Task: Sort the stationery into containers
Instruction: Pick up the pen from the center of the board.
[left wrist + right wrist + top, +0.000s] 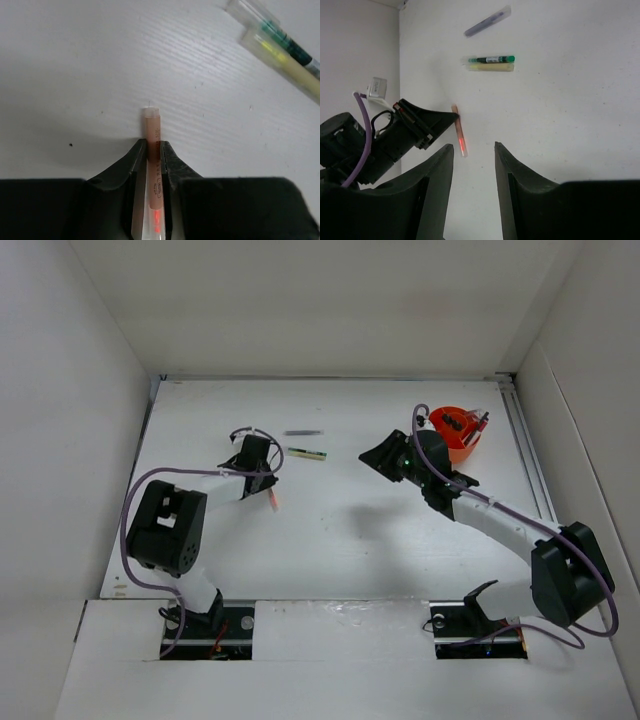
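On the white worktop (350,550), the orange organiser (465,450) sits far right. The right pincer (474,150) hangs near it, jaws wide and empty. The left pincer (154,147) clamps a pink pen (151,125) near the green-yellow marker (490,63) and grey stick (487,21).

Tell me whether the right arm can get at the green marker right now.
Probably yes: the right gripper is open and empty, with only bare table between it and the green marker.
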Available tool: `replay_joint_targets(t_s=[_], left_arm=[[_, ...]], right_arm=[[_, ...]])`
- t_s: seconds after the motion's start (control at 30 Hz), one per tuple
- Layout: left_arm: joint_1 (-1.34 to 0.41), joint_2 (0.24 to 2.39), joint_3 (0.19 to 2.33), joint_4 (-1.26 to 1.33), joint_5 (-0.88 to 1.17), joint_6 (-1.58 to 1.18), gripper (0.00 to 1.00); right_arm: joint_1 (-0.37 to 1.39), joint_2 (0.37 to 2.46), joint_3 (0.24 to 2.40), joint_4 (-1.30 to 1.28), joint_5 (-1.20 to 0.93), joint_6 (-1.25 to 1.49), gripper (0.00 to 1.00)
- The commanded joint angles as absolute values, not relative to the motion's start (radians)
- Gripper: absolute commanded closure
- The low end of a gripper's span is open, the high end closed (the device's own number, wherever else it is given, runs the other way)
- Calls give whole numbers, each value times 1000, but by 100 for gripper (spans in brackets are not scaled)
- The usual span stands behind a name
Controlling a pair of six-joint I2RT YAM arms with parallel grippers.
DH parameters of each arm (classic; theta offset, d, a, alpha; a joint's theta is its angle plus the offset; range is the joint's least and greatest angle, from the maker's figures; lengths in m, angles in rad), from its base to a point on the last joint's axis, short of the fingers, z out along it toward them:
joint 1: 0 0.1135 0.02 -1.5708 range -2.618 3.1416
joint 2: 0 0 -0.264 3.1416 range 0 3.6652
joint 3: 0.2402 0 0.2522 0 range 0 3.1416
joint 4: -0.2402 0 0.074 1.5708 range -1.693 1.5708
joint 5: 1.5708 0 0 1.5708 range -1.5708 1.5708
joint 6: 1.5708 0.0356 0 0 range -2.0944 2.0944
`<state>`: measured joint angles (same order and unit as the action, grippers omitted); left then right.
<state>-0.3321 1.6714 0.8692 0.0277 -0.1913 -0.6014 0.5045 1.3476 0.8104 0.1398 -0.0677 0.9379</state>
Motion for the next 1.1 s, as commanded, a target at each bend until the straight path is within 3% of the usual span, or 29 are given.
replay_joint_targets(t_s=[0.0, 0.53, 0.87, 1.07], left_arm=[[-337, 1608, 798, 46, -111, -583, 100], [-337, 1410, 589, 281, 116, -519, 100], [-337, 1306, 517, 382, 254, -488, 100], [-337, 1256, 459, 549, 475, -488, 100]], right_arm=[[509, 1356, 845, 186, -70, 916, 55], [595, 1543, 963, 186, -270, 810, 40], [624, 1637, 1003, 186, -330, 792, 39], [643, 1673, 1032, 227, -452, 772, 44]])
